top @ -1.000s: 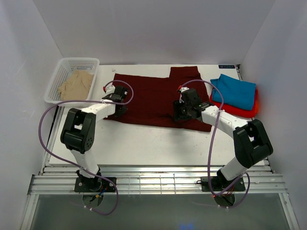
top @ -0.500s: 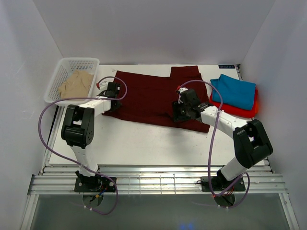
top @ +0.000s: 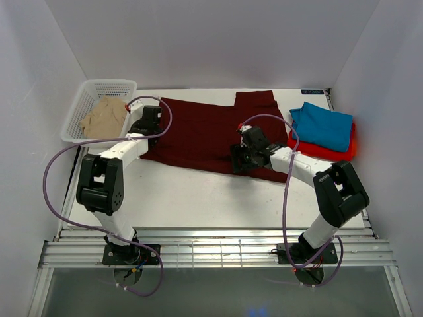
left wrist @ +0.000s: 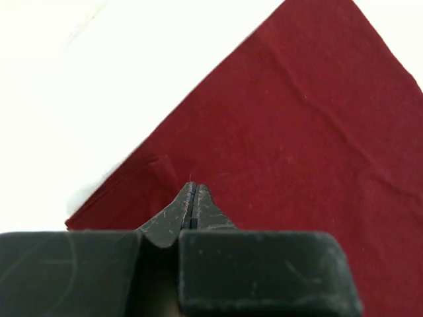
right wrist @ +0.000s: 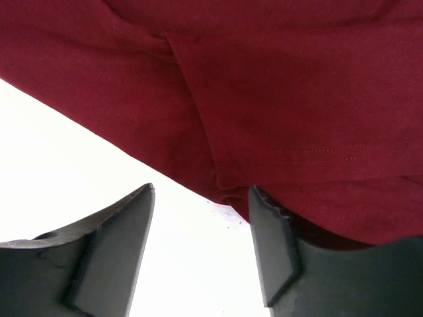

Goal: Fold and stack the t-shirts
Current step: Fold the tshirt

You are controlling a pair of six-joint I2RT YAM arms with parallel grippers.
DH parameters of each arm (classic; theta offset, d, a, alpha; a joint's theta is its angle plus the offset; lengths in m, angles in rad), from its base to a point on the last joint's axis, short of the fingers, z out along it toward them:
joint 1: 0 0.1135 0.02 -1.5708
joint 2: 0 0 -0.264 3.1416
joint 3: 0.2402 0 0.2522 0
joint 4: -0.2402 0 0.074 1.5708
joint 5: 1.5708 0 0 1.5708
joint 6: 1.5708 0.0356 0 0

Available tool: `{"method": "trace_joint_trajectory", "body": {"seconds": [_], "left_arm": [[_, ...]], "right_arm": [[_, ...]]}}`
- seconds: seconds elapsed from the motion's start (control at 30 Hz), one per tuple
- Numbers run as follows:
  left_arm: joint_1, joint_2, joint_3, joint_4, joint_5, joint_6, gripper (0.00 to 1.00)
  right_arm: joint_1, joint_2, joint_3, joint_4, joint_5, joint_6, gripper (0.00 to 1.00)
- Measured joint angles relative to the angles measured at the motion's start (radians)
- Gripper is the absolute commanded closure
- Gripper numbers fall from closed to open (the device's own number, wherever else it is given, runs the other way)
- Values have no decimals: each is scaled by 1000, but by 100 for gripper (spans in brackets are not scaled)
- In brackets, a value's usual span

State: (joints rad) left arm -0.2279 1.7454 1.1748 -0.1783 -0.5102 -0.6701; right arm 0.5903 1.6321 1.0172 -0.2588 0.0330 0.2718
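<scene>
The maroon shirt [top: 211,132] is lying spread out flat on the white table [top: 198,198], filling the upper middle of the overhead view, with one sleeve reaching toward the top edge of the table.

The left gripper [top: 147,123] is hanging over the shirt's left edge, just right of the basket [top: 109,84]. In the left wrist view, the left gripper [left wrist: 192,195] is showing its two fingers pressed together with only a thin line between them. Their tips are pointing at the maroon cloth [left wrist: 297,132] close to its corner, where a small crease is rising. Whether any cloth is caught between them cannot be told.

The right gripper [top: 239,158] is sitting at the shirt's lower edge, right of centre in the overhead view. In its own wrist view, the right gripper [right wrist: 201,191] is holding its fingers wide apart. The left finger is standing over bare table and the right one against the hem of the cloth [right wrist: 264,99], with a folded lip of fabric lying in the gap between them.

At the right side of the overhead view, the folded teal shirt [top: 324,125] is resting on top of the red-orange shirt [top: 330,153], just beside the maroon one. At the upper left, the beige shirt [top: 106,115] is lying crumpled inside the basket.
</scene>
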Motion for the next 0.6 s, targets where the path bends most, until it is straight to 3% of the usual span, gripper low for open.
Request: {"method": "trace_joint_trajectory", "body": {"seconds": [0.1, 0.27, 0.33, 0.4, 0.6], "left_arm": [[-22, -3, -20, 6, 9, -4, 97], [-140, -3, -57, 9, 32, -5, 97], [-183, -3, -73, 11, 49, -7, 97], [-199, -3, -91, 14, 59, -10, 98], [-190, -13, -165, 21, 61, -22, 98]], "right_arm": [[9, 1, 0, 0, 23, 6, 18], [16, 2, 0, -1, 56, 6, 20], [15, 5, 0, 0, 68, 5, 26], [15, 15, 0, 2, 77, 2, 39], [15, 88, 5, 8, 106, -4, 55]]}}
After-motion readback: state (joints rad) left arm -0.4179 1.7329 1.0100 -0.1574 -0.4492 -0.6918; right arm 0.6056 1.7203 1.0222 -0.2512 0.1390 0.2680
